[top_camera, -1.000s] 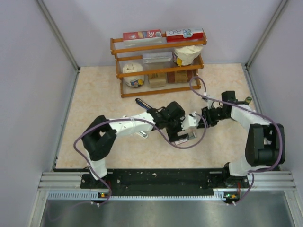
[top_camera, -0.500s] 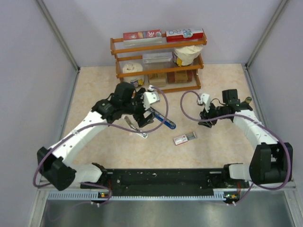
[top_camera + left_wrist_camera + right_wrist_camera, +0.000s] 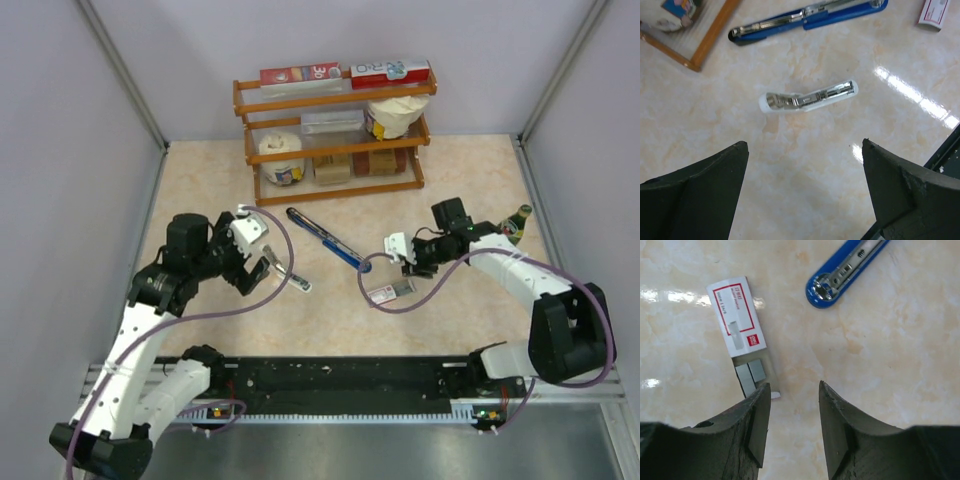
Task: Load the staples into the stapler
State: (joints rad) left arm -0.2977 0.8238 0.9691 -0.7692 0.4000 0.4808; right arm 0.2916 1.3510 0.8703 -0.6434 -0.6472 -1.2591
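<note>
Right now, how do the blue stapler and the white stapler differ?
The blue stapler is long and spread out nearly straight; the white stapler is shorter and kinked. On the table, the blue stapler sits central; the white stapler lies to its left, nearer the front edge. Both show bare metal and are ungripped.

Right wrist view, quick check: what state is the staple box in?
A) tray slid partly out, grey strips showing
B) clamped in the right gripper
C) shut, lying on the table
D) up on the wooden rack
A: the staple box lies on the table with its tray slid out and grey staple strips showing, just ahead of the right gripper, whose jaws stand apart and empty.
</note>
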